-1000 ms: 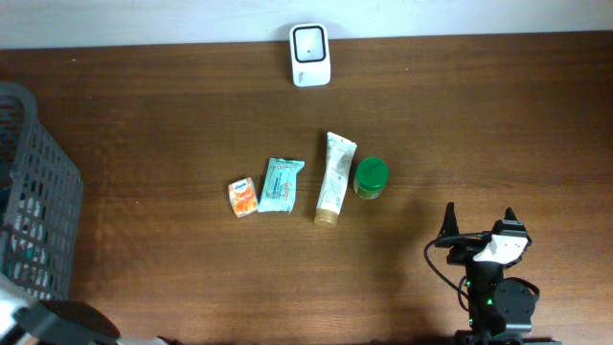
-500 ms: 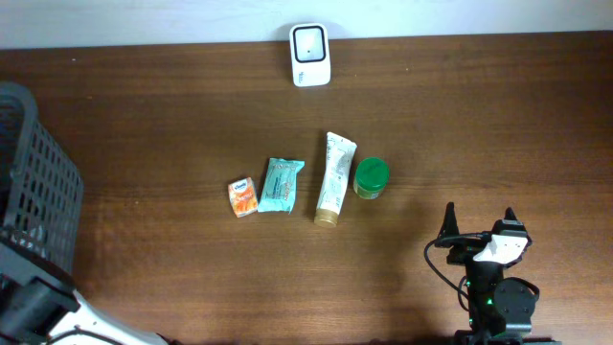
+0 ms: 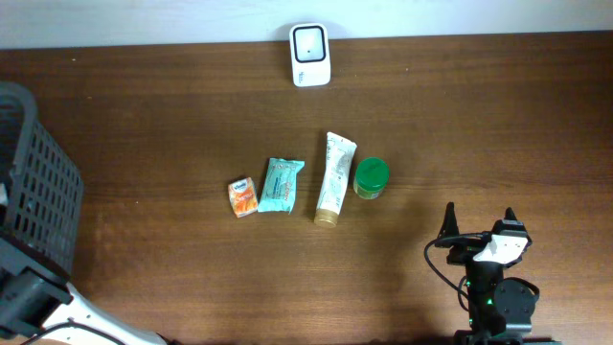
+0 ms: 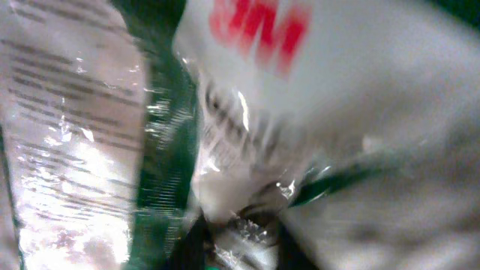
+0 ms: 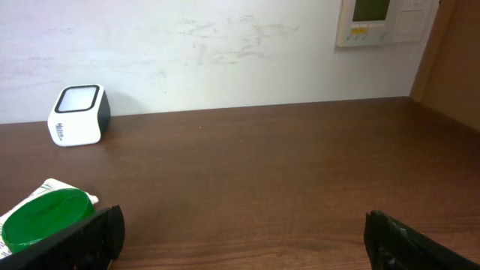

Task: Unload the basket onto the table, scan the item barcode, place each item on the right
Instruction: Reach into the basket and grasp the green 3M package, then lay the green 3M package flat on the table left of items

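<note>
At the table's [image 3: 498,125] near right corner the right gripper [image 3: 479,222] stands with jaws wide apart, holding nothing. At the near left corner the left arm [image 3: 29,299] reaches by the basket [image 3: 43,192]. Its wrist view is filled by a blurred, film-wrapped packet [image 4: 300,82] with red lettering, close against the left gripper [image 4: 238,241]. Whether those jaws are clamped on the film I cannot tell. This packet is probably the item to scan. At the table's middle a sachet [image 3: 242,197], pouch [image 3: 281,184], tube [image 3: 334,178] and green jar [image 3: 371,177] lie in a row. The scanner [image 3: 309,55] sits at the far edge with nothing over it. The scan looks not yet done: the pick-up is at most under way, and carrying the packet over and showing its barcode remain.
</note>
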### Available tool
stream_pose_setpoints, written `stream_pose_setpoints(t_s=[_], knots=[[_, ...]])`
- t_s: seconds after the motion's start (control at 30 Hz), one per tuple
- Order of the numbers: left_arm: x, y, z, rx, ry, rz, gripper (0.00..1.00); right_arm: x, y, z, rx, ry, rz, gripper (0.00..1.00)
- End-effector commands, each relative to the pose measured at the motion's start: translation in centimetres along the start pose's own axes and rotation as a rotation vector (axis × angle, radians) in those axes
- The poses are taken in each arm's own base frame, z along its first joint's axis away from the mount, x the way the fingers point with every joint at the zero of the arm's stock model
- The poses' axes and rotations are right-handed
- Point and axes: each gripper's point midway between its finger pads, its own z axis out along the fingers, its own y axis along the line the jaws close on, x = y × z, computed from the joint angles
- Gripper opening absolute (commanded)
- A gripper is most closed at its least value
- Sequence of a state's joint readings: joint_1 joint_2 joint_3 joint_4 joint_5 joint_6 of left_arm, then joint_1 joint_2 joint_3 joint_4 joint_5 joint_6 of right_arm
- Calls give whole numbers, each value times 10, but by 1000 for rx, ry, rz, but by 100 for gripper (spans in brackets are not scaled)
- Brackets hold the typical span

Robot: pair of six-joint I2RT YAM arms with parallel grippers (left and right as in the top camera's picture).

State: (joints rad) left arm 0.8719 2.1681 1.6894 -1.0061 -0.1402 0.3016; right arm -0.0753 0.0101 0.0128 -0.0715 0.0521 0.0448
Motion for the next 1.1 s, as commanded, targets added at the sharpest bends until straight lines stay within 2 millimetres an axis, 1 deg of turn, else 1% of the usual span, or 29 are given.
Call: stream_pose_setpoints(t_s=[0.0, 0.03, 0.07, 0.1, 0.13, 0.2, 0.27, 0.33, 0.4, 0.47, 0.5, 0.53, 0.57, 0.6, 0.63, 0.67, 0.7, 0.73, 0.8, 0.83, 0.87, 0.9, 0.97, 1.0, 1.03, 1.07], knots=[[18, 1, 27, -12, 96, 10, 0, 2, -2, 0, 8, 2, -3, 98], [20, 10, 22, -60, 108, -24, 0, 2, -2, 0, 8, 2, -3, 98], [18, 14, 15, -78, 98, -52, 0, 2, -2, 0, 9, 2, -3, 98], [14, 16, 4, -85, 75, -76, 0, 2, -2, 0, 9, 2, -3, 98], [7, 20, -14, -96, 32, -105, 0, 2, -2, 0, 9, 2, -3, 98], [-15, 30, -68, -129, -118, -176, 0, 2, -2, 0, 8, 2, -3, 98], [-35, 36, -137, -147, -310, -268, 0, 2, -2, 0, 8, 2, -3, 98], [-44, 32, -201, -139, -489, -333, 0, 2, -2, 0, 9, 2, -3, 98], [-48, 15, -260, -102, -658, -326, 0, 2, -2, 0, 9, 2, -3, 98], [-41, -13, -337, -64, -876, -295, 0, 2, -2, 0, 9, 2, -3, 98], [-37, -24, -361, -50, -943, -275, 0, 2, -2, 0, 8, 2, -3, 98], [-17, -53, -416, -3, -1094, -222, 0, 2, -2, 0, 9, 2, -3, 98], [-10, -63, -433, 18, -1139, -202, 0, 2, -2, 0, 9, 2, -3, 98], [4, -81, -458, 56, -1207, -165, 0, 2, -2, 0, 9, 2, -3, 98], [17, -97, -475, 94, -1252, -128, 0, 2, -2, 0, 9, 2, -3, 98], [26, -110, -485, 125, -1277, -96, 0, 2, -2, 0, 9, 2, -3, 98], [41, -136, -496, 184, -1295, -29, 0, 2, -2, 0, 9, 2, -3, 98], [47, -153, -497, 216, -1289, 15, 0, 2, -2, 0, 9, 2, -3, 98], [57, -190, -493, 278, -1256, 113, 0, 2, -2, 0, 9, 2, -3, 98], [63, -216, -487, 312, -1221, 182, 0, 2, -2, 0, 9, 2, -3, 98], [66, -231, -482, 330, -1199, 223, 0, 2, -2, 0, 9, 2, -3, 98], [69, -250, -474, 345, -1166, 271, 0, 2, -2, 0, 8, 2, -3, 98], [67, -275, -454, 331, -1098, 328, 0, 2, -2, 0, 9, 2, -3, 98], [65, -288, -438, 320, -1042, 361, 0, 2, -2, 0, 8, 2, -3, 98], [65, -294, -425, 315, -993, 370, 0, 2, -2, 0, 8, 2, -3, 98], [68, -304, -399, 302, -890, 377, 0, 2, -2, 0, 9, 2, -3, 98]])
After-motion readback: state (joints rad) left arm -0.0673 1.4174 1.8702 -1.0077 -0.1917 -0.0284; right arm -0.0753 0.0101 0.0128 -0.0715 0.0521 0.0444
